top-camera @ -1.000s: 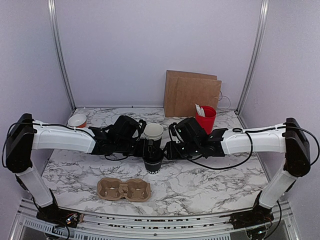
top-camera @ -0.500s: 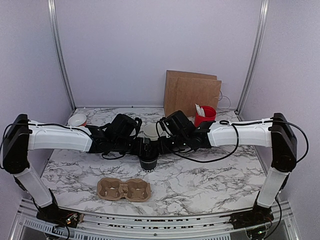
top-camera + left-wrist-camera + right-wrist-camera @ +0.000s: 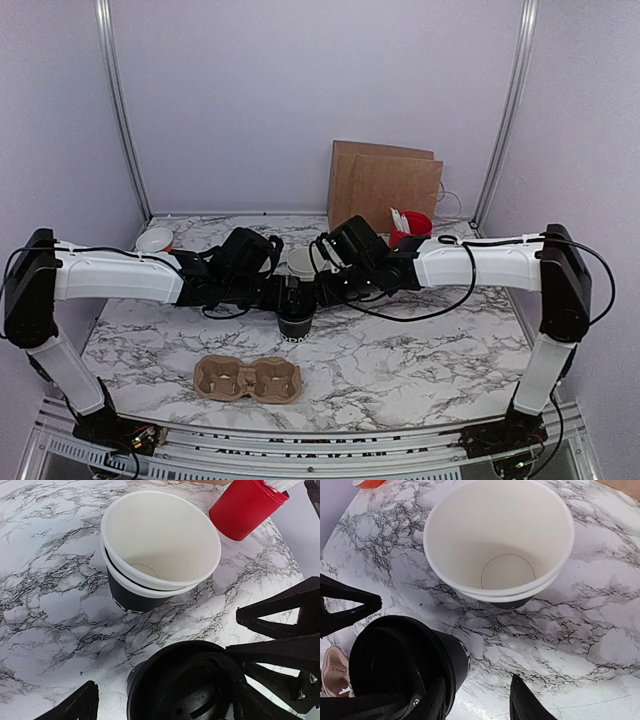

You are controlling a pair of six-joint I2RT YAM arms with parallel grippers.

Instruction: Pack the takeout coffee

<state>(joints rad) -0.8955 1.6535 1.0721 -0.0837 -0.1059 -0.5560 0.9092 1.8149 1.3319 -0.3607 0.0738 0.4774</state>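
A black takeout cup (image 3: 296, 322) with a black lid (image 3: 200, 690) on it stands mid-table. My left gripper (image 3: 167, 702) is open around it, and table shows between its left finger (image 3: 75, 707) and the cup wall. Just behind stands a cream cup (image 3: 160, 540) nested in a dark-walled cup (image 3: 500, 545). My right gripper (image 3: 477, 692) is part open with only marble between its fingers. Its left finger (image 3: 436, 702) lies against the black cup's side (image 3: 395, 665). In the top view the two grippers, left (image 3: 283, 297) and right (image 3: 322, 288), meet at the cups.
A brown cup carrier (image 3: 248, 379) lies near the front edge. A red cup with white utensils (image 3: 410, 230) and a brown paper bag (image 3: 385, 188) stand at the back right. An orange-and-white bowl (image 3: 155, 240) sits at the back left.
My right gripper has moved left and slightly back, staying at the black cup, and the right arm has straightened. The black cup and left gripper shifted slightly left.
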